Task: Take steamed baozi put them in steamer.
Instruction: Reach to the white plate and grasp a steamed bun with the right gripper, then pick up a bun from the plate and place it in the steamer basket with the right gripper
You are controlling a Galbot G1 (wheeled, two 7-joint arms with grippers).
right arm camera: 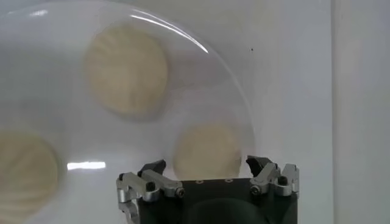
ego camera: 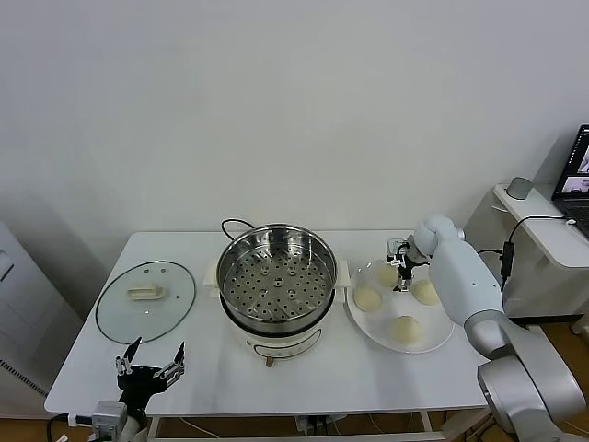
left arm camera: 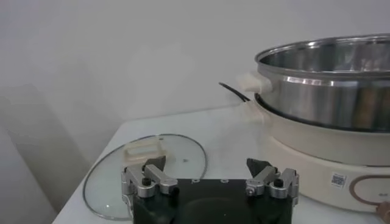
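The steamer stands at mid-table, a shiny steel pot with an empty perforated tray on a white base; it also shows in the left wrist view. Pale baozi lie on a white plate to its right: one near the steamer, one at the right, one at the front, and a far one partly hidden by my right gripper. In the right wrist view that gripper is open, hovering over a baozi between its fingers. My left gripper is open and empty at the table's front left.
A round glass lid with a cream handle lies flat left of the steamer, also in the left wrist view. The steamer's black cord runs behind it. A white side unit stands right of the table.
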